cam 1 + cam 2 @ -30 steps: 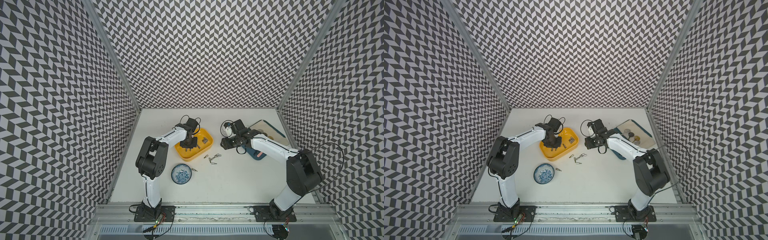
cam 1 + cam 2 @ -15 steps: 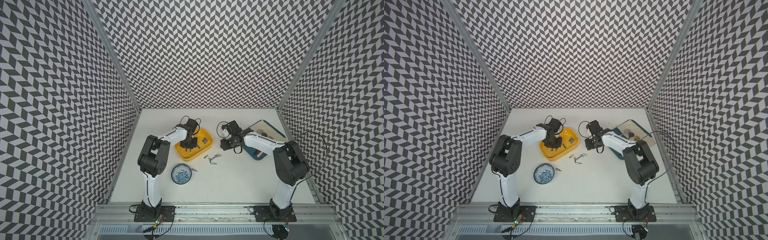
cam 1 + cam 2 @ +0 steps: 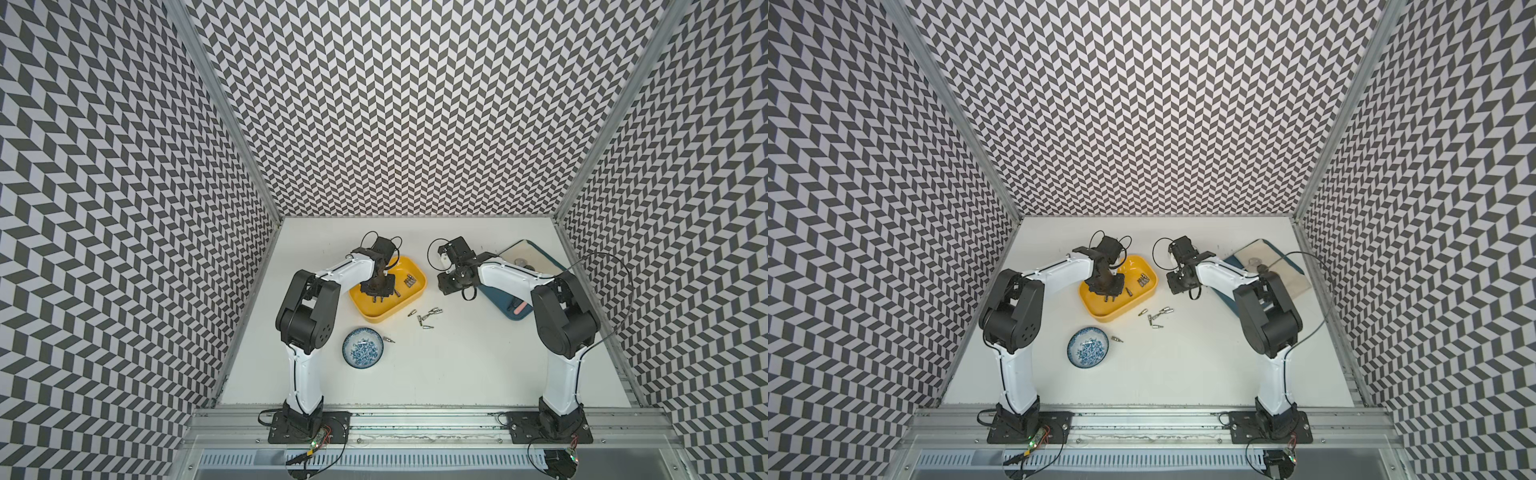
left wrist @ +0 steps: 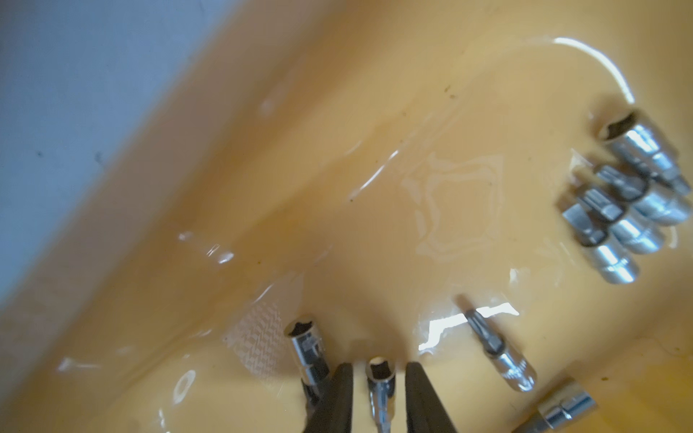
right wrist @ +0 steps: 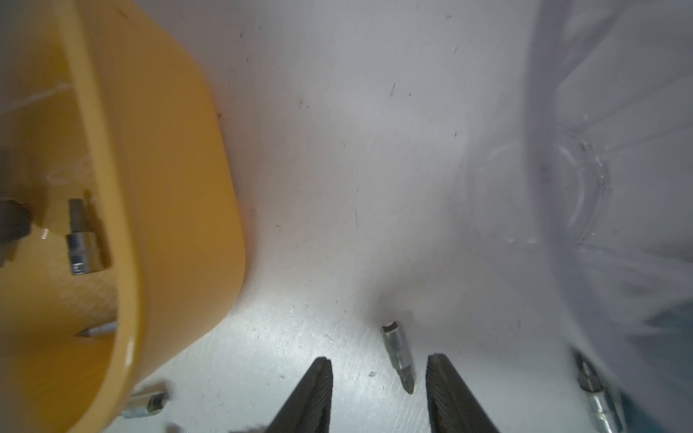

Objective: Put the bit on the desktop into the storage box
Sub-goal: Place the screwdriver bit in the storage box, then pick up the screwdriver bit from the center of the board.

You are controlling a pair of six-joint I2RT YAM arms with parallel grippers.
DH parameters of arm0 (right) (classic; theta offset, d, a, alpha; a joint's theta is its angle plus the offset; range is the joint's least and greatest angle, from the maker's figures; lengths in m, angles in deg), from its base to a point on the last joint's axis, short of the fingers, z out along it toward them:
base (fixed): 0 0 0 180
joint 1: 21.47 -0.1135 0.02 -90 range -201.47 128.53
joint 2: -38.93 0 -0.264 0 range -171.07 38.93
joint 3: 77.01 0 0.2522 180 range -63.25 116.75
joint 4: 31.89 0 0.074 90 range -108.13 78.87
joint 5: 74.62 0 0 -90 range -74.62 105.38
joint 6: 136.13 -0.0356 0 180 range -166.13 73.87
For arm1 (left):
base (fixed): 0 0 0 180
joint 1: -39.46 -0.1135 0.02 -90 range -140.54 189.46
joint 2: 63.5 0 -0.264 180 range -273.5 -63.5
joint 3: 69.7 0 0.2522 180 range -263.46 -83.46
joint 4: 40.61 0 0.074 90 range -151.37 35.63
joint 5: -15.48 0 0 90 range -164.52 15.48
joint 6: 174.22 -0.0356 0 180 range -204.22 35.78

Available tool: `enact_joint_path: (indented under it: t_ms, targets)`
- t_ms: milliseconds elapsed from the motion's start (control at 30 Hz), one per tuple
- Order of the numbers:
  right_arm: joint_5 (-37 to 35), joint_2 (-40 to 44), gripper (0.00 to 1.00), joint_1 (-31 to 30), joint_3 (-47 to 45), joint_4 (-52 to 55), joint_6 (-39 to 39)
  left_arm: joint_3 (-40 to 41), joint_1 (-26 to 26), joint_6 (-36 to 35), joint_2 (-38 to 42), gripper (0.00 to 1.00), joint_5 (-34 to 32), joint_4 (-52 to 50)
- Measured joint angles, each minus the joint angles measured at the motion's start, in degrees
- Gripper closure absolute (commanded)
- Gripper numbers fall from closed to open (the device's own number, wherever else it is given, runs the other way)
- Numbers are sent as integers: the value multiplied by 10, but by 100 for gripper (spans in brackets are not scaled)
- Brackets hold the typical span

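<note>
Straddling a bit (image 5: 397, 356) each, unclenched: left tool (image 4: 379, 364) in storage box (image 4: 337, 150), right tool (image 5: 379, 358) over desktop (image 5: 337, 150).

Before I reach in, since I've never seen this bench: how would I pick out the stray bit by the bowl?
On the white desktop, find the round blue-and-white bowl near the yellow storage box. Just off its rim, toward the right arm, lies one small silver bit. It lies alone, unlike the cluster of bits beside the storage box.
</note>
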Motion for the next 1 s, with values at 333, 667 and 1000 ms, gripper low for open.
enact_joint_path:
  t_ms: [333, 667, 1000]
  targets:
    - [-7, -19, 58, 0, 6, 7, 6, -8, 0, 3, 95, 65, 0, -13]
    - [-10, -32, 61, 0, 14, 7, 15, 31, 24, 7, 208, 65, 11, -21]
    - [-18, -33, 74, 0, 14, 7, 19, 109, 82, 22, 262, 65, 19, -27]
